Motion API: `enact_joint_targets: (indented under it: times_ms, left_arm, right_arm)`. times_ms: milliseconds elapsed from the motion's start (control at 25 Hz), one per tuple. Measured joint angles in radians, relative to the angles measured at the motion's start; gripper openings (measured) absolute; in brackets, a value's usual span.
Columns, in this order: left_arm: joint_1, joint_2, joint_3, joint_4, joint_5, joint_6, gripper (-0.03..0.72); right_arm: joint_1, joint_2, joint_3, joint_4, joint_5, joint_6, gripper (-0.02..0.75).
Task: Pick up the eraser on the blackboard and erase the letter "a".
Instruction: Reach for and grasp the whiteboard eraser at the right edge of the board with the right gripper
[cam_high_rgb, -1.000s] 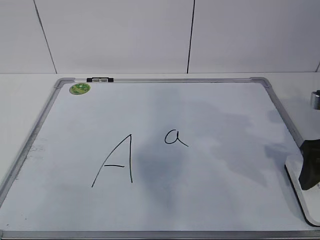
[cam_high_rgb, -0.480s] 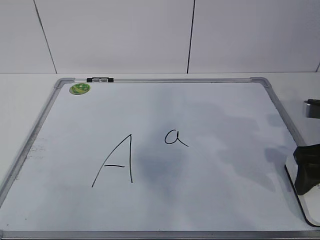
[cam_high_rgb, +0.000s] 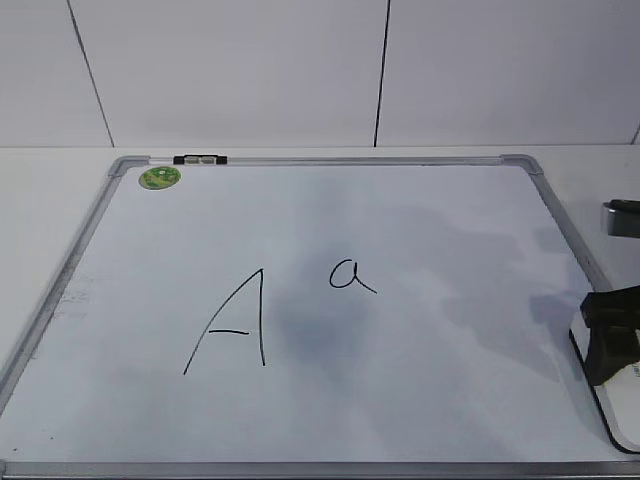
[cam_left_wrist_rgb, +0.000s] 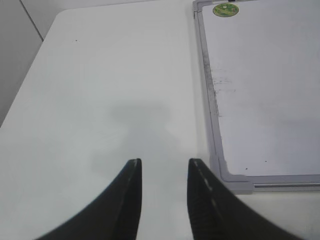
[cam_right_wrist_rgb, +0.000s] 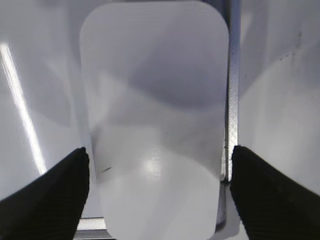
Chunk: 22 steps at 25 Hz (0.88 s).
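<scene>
1. One blackboard (cam_high_rgb: 420, 230), a white dry-erase board in a silver-grey frame, lies flat on a white table (cam_left_wrist_rgb: 100, 90); its frame carries one small black-and-white clip (cam_high_rgb: 200, 159) at the far edge, about 11 o'clock in the exterior view.
2. One eraser (cam_right_wrist_rgb: 155, 110), a white rounded block, shows at the board's right edge, about 4 o'clock in the exterior view; in the right wrist view it lies partly over the frame rail.
3. Two written marks: the letter "a" (cam_high_rgb: 351, 275) near the board's middle, and a larger capital "A" (cam_high_rgb: 232, 322) beside it toward 8 o'clock, apart from it.
4. One round green sticker (cam_high_rgb: 160, 178) sits in the far left corner; its print is too small to read.
5. The right gripper (cam_right_wrist_rgb: 157, 195) has its jaws spread wide, one on each long side of the eraser, not pressing it.
6. The left gripper (cam_left_wrist_rgb: 164, 197) hangs over bare table off the board's left rail, jaws parted with nothing between them.
7. Open board surface surrounds both letters on every side; the board's near left corner lies just beside the left gripper, at 3 o'clock in its view.
8. No readable lettering shows on the eraser.
</scene>
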Motion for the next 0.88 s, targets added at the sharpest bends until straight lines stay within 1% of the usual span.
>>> enact_joint_targets:
  times_ms: [640,880]
  left_arm:
    - [0.0,0.0,0.0,0.0,0.0,0.0,0.235]
    - [0.0,0.0,0.0,0.0,0.0,0.0,0.235]
  right_arm:
    - [0.0,0.062,0.0,0.0,-0.031,0.004,0.669]
    - [0.0,0.063,0.0,0.027,-0.034,0.004,0.647]
